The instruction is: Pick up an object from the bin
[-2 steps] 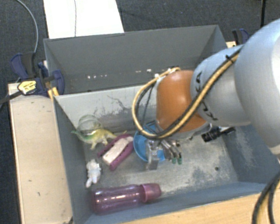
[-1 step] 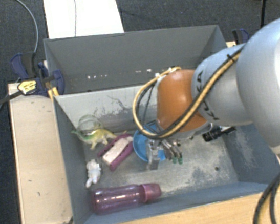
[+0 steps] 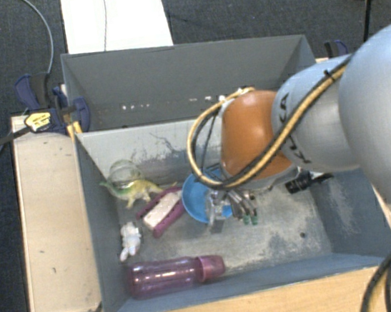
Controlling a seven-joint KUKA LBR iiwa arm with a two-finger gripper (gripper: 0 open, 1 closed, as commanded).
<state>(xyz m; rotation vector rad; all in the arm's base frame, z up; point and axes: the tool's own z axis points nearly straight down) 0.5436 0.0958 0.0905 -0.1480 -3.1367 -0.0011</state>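
Note:
My gripper (image 3: 227, 214) is down near the bin floor in the middle, below the orange cover; its fingers are at the right rim of a blue bowl (image 3: 195, 199) that lies tipped on its side. Left of the bowl lies a purple and white block (image 3: 163, 212). A purple plastic bottle (image 3: 174, 273) lies along the front wall.
A green toy dinosaur (image 3: 137, 190) and a clear round cup (image 3: 122, 172) sit at the back left. A small white figure (image 3: 129, 240) lies near the left wall. A black thing (image 3: 304, 182) lies to the right, under the arm.

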